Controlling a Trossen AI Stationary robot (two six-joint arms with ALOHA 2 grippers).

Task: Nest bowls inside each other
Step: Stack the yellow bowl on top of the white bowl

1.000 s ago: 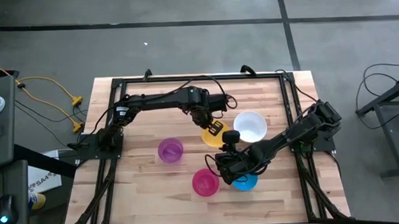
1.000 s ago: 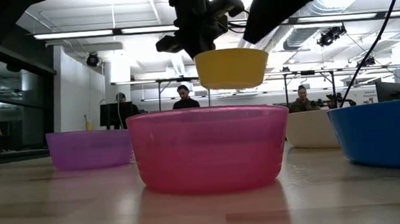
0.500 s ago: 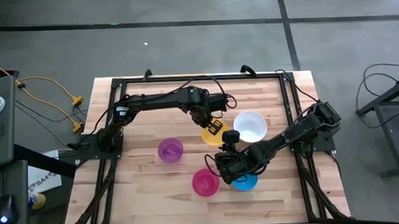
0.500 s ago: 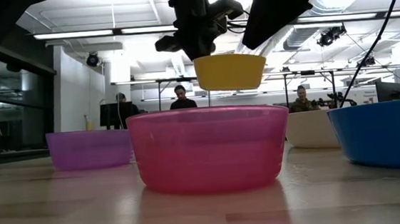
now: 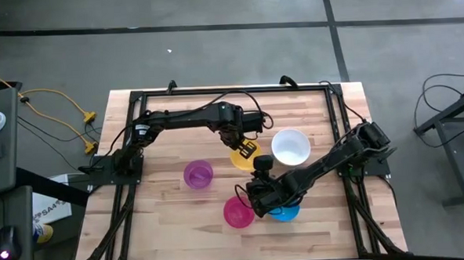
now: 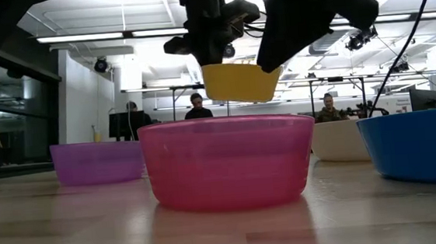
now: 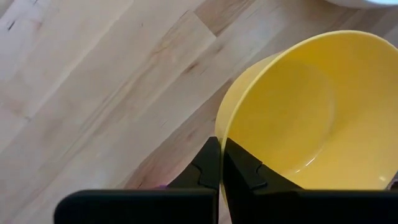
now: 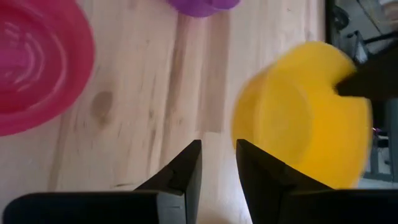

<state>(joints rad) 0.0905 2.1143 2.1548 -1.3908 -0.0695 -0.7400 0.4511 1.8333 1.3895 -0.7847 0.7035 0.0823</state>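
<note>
High view: the yellow bowl [image 5: 239,155] is carried above the surface [image 5: 169,133], clamped at its rim by the left pincer [image 5: 245,149], beside the white bowl [image 5: 291,147]. The right pincer [image 5: 258,193], its fingers apart and empty, hangs between the pink-red bowl [image 5: 238,212] and the yellow bowl. The yellow bowl is best levelled, centred over the white bowl and lowered before the rim is released; the right arm should be kept clear of that path. The purple bowl [image 5: 198,174] sits apart.

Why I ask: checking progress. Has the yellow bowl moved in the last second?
Yes. In the low view the yellow bowl, pinched at its rim by the left claw, has shifted left and tilted, judged against the pink bowl standing below it.
</note>
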